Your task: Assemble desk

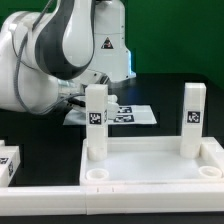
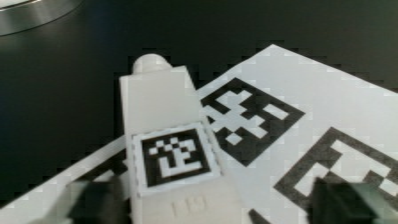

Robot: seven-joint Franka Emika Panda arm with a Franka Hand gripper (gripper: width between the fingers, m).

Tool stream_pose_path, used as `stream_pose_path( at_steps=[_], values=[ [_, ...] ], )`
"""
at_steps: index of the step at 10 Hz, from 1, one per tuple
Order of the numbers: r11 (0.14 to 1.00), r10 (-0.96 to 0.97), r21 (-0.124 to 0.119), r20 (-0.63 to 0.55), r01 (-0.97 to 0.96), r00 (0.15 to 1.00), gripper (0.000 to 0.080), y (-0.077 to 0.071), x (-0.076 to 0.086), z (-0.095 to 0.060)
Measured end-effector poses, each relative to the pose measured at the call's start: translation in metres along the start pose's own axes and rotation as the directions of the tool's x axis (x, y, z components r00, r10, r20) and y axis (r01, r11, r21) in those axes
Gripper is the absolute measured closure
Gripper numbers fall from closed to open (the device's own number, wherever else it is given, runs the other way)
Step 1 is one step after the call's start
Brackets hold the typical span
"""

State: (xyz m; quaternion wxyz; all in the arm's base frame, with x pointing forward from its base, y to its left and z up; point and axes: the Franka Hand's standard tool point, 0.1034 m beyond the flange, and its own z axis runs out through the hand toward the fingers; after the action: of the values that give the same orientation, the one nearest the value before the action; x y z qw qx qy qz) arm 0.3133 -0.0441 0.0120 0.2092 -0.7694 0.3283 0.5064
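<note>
Two legs (image 1: pixel 96 122) (image 1: pixel 193 118) stand in tabletop (image 1: pixel 150 168); marker board (image 1: pixel 140 116) behind.

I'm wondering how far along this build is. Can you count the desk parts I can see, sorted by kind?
Tabletop panel: 1
Upright legs, standing in the panel: 2
Lying legs, the second cut off by the picture's edge: 2
Total: 5

A robotics lab test bench.
A white robot arm (image 1: pixel 60 50) reaches over a black table (image 1: pixel 40 130) before a green backdrop (image 1: pixel 180 40); printed square tags (image 1: pixel 191 117) mark the marker board (image 1: pixel 135 114) and the desk legs (image 1: pixel 95 120).
</note>
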Motion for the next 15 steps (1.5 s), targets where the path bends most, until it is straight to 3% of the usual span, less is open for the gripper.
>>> stream_pose_path(
  at_steps=[1,2,3,4,5,6,7,8,10,11,12,13,14,15],
  values=[
    [1.0,0.0,0.0,0.0,0.0,1.0,0.0447,0.0,0.0,0.0],
    [1.0,0.0,0.0,0.0,0.0,1.0,0.0515,0.0,0.0,0.0],
    [1.0,-0.006,-0.007,-0.003,0.006,1.0,0.0515,0.0,-0.001,-0.004],
    [0.999,-0.04,-0.006,-0.016,0.04,0.999,0.0515,-0.006,-0.011,-0.029],
    [0.997,-0.072,0.02,-0.019,0.072,0.997,0.0515,-0.013,-0.026,-0.065],
    [0.994,-0.104,0.028,-0.065,0.106,0.992,0.0515,-0.019,-0.034,-0.091],
    [0.993,-0.113,0.022,-0.137,0.117,0.984,0.0515,-0.03,-0.049,-0.112],
    [0.991,-0.122,0.018,-0.215,0.129,0.969,0.0515,-0.036,-0.055,-0.117],
    [0.99,-0.125,0.018,-0.309,0.137,0.943,0.0515,-0.036,-0.051,-0.114],
    [0.987,-0.142,0.015,-0.376,0.16,0.916,0.0515,-0.041,-0.051,-0.122],
    [0.984,-0.152,0.023,-0.413,0.178,0.898,0.0515,-0.049,-0.063,-0.137],
    [0.98,-0.168,0.018,-0.45,0.197,0.877,0.0515,-0.069,-0.079,-0.147],
    [0.98,-0.162,0.009,-0.555,0.201,0.816,0.0515,-0.103,-0.09,-0.154],
    [0.969,-0.209,-0.032,-0.639,0.246,0.74,0.0515,-0.137,-0.105,-0.152]
  ],
)
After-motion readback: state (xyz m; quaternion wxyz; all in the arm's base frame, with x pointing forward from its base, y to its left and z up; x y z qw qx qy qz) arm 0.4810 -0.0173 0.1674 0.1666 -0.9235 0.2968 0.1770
